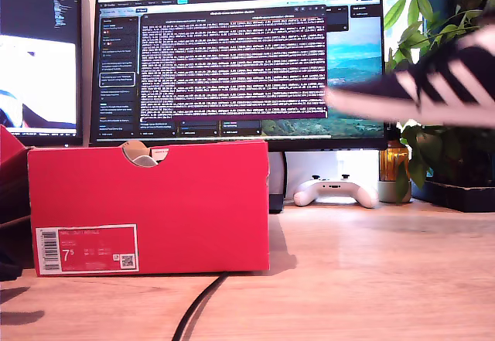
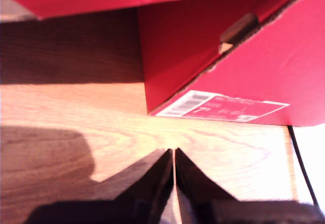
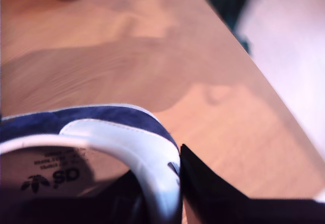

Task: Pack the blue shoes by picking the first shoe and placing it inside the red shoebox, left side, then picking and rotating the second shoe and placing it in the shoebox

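A blue shoe (image 1: 433,78) hangs blurred in the air, well above the counter (image 1: 371,279) and off to the exterior view's right of the red shoebox (image 1: 155,202). My second gripper (image 3: 179,183) has its jaws clamped on the shoe's white-lined collar. My first gripper (image 2: 174,183), jaws closed and empty, hovers near the shoebox's labelled end.

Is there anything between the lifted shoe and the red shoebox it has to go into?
Nothing visible does. The blue shoe, gripped by my second gripper, hangs blurred at the exterior view's right; only bare table lies between it and the red shoebox.
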Action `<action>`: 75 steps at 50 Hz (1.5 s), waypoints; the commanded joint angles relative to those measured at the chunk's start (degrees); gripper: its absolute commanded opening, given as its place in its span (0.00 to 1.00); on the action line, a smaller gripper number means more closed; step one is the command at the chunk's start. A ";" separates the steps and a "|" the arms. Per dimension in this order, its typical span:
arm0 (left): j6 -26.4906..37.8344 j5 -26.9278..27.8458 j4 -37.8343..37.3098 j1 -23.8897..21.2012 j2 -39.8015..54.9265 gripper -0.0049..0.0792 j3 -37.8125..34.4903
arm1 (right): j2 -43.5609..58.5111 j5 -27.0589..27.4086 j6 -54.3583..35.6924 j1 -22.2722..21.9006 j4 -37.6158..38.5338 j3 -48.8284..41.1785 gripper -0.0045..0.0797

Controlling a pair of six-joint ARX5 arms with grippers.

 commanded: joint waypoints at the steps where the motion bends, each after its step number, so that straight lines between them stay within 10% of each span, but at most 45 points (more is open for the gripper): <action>1: 0.44 0.00 0.42 -0.26 0.24 0.03 -1.01 | -0.70 -3.30 -3.17 -0.07 1.42 4.24 0.04; 17: 0.44 0.00 0.42 -0.26 0.24 0.03 -1.01 | -0.70 -17.55 -23.28 2.95 14.64 9.11 0.04; 42: 0.44 0.00 0.42 -0.26 0.24 0.03 -1.01 | 0.39 -18.45 -44.48 16.09 34.75 9.11 0.04; 75: 0.42 -0.66 5.42 -0.26 0.22 0.03 -0.90 | 9.51 -16.85 -50.77 27.98 51.39 9.11 0.04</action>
